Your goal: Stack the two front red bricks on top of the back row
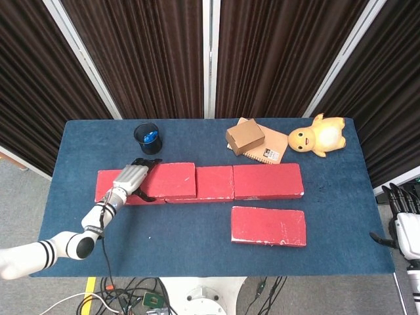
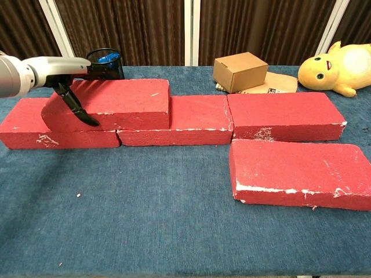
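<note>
Bright, even overhead light in both views; soft short shadows under the bricks (image 2: pixel 174 119), no glare, focus sharp throughout

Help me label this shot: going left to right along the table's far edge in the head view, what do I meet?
Black cup with blue contents → cardboard box resting on a spiral notebook → yellow plush toy.

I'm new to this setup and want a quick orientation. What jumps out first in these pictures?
A row of red bricks runs across the middle of the blue table, with one stacked brick on its left end under the left hand. A lone brick lies in front, to the right. At the back right corner sits a yellow plush toy, beside a cardboard box.
</note>
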Available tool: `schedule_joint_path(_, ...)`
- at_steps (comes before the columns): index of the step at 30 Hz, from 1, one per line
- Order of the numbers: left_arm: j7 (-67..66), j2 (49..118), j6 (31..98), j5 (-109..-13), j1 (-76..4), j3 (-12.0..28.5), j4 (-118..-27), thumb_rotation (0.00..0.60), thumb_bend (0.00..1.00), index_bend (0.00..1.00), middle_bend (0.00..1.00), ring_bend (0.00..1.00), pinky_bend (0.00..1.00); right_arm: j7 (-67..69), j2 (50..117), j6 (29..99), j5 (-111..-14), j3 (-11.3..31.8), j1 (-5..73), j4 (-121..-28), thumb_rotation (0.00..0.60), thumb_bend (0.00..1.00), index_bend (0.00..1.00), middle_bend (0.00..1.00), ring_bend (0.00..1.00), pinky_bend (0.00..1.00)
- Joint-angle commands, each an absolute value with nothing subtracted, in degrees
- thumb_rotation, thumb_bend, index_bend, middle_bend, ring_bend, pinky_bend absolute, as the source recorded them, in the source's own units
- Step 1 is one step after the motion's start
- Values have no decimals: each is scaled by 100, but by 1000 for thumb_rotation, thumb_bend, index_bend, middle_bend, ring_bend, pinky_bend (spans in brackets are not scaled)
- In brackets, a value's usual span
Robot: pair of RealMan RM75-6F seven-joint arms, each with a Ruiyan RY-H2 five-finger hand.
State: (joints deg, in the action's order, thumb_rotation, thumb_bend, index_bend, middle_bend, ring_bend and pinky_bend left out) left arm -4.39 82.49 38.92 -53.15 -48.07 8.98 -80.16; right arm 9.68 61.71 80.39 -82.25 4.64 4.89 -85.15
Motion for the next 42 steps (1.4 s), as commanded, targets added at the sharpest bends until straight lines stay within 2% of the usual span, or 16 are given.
schedule_joint_path(1, -414, 8257, 3874, -5304, -4808, 898, -8008, 600, 74, 19, 115, 11, 0, 966, 6170, 8040, -8226, 463, 488, -8517, 600, 0, 0, 0, 0, 0)
schedule_joint_path(8, -356, 8241, 3812, -5330, -4824, 888, -8005, 600, 66, 17, 4, 0, 0, 964, 6163, 8041, -8217, 461, 480, -8519, 600, 0, 0, 0, 0, 0)
schedule_joint_path(25, -201, 8178, 3959, -5560, -4773, 931, -8165, 600, 51, 8, 0, 0, 0, 953, 6150, 8039, -8218, 461, 479, -8540, 600, 0, 0, 0, 0, 0)
schedule_joint_path(30, -190, 8006, 4051, -5675, -4720, 924, -8463, 600, 50, 8, 0, 0, 0, 972, 6137, 7995, -8245, 441, 498, -8548, 600, 0, 0, 0, 0, 0)
schedule_joint_path(34, -245, 7688, 4381, -5893, -4559, 898, -8955, 600, 44, 8, 0, 0, 0, 915, 6078, 7906, -8300, 408, 549, -8665, 600, 0, 0, 0, 0, 0)
schedule_joint_path(42, -457, 6625, 5581, -6489, -3782, 621, -10243, 600, 31, 8, 0, 0, 0, 349, 5878, 7718, -8680, 384, 853, -9249, 600, 0, 0, 0, 0, 0)
